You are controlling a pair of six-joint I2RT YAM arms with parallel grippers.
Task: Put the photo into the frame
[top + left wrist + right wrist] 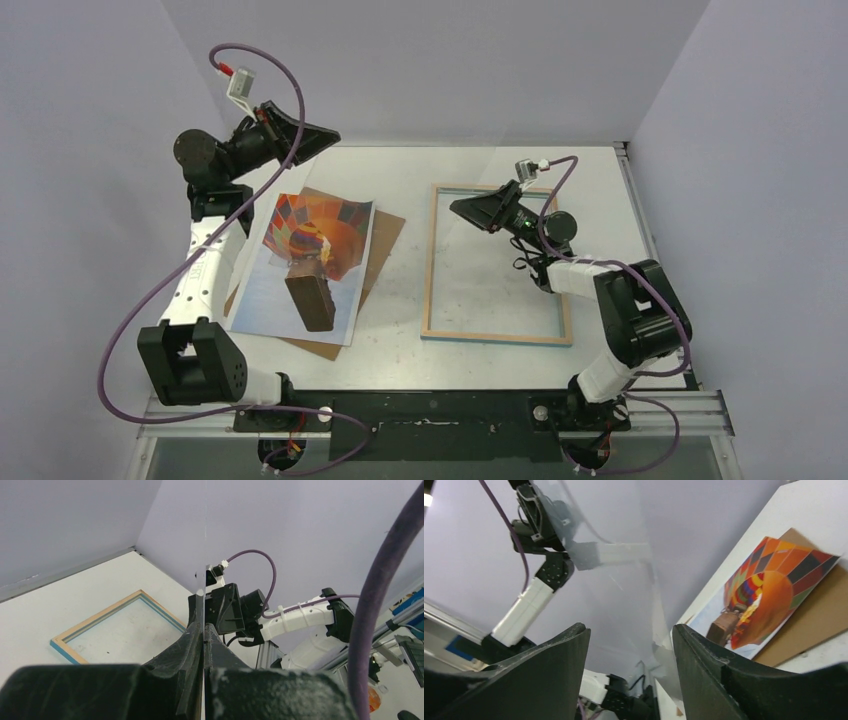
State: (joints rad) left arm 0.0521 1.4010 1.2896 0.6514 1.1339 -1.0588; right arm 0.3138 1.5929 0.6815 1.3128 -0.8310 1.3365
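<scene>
The photo (pixel 300 262), a hot-air balloon print, lies flat at left on a brown backing board (pixel 388 238); the right wrist view shows the photo (pixel 774 587) too. The frame (pixel 495 338) lies wooden side up at right, with nothing inside it, also seen as the frame (pixel 95 617) in the left wrist view. My left gripper (pixel 318 135) is raised at the back left, shut on the edge of a clear pane (pixel 205 540) held in the air. My right gripper (pixel 630 630) is open above the frame, its fingers either side of the pane's (pixel 634 595) other end.
Walls close the table in at the back and both sides. The left arm (pixel 531 600) and its purple cable (pixel 150 300) stand along the left side. A metal rail (pixel 440 412) runs along the near edge.
</scene>
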